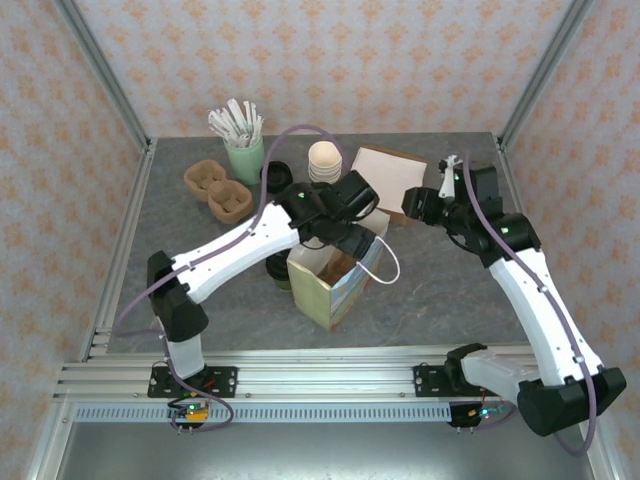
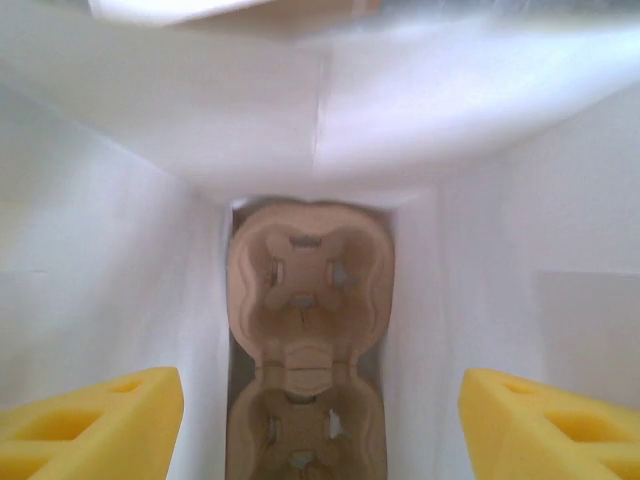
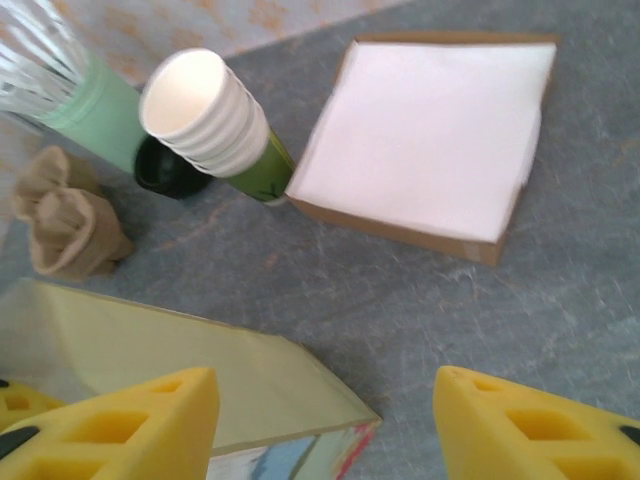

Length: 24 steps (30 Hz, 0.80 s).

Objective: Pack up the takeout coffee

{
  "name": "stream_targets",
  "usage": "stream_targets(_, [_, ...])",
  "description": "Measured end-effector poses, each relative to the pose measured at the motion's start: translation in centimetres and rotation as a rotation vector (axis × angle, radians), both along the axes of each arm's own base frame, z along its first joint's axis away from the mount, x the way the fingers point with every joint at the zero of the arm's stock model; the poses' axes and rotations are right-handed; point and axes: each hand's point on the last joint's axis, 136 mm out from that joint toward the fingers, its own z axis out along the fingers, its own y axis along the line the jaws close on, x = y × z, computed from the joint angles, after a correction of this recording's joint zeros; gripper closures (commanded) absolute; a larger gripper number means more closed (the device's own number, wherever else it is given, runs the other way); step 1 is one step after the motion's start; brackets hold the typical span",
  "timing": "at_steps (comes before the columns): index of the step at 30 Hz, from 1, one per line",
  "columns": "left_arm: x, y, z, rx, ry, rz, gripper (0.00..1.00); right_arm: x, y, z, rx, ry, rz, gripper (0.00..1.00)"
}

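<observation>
A moulded pulp carrier (image 2: 308, 290) lies flat inside the white paper bag (image 2: 120, 260), seemingly empty; left gripper (image 2: 322, 405) and right gripper (image 3: 325, 400) gape, holding nothing.

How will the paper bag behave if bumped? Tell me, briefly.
Probably light and easily shoved: the paper bag stands on the table with nothing bracing it. Its thin paper will likely flex, not resist. The pulp cup carrier at its bottom may steady it slightly against tipping.

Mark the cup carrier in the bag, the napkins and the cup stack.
cup carrier (image 2: 308, 285), left wrist view, upper socket.
napkins (image 3: 430, 125), right wrist view, top sheet.
cup stack (image 3: 188, 92), right wrist view, inside top cup.
</observation>
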Motion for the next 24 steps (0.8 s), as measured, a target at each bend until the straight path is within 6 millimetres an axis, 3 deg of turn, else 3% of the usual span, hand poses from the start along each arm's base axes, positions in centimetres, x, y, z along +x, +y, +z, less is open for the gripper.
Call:
stream_targets(6, [-0.1, 0.3, 4.2, -0.069, -0.067, -0.011, 0.27, -0.7, 0.6, 2.0, 0.024, -0.073, 0.045, 0.40])
stream_targets(14, [-0.2, 1.6, 5.7, -0.124, -0.048, -0.001, 0.28, -0.8, 1.9, 1.9, 0.029, -0.074, 0.095, 0.39])
stream_targets(19, [-0.6, 3.0, 8.3, -0.203, -0.059, 0.012, 0.29, -0.5, 4.7, 0.4, -0.005, -0.038, 0.197, 0.32])
stream_targets(24, [-0.9, 6.4, 12.7, -0.303, -0.127, 0.071, 0.29, 0.1, 7.9, -1.1, -0.093, 0.001, 0.312, 0.27])
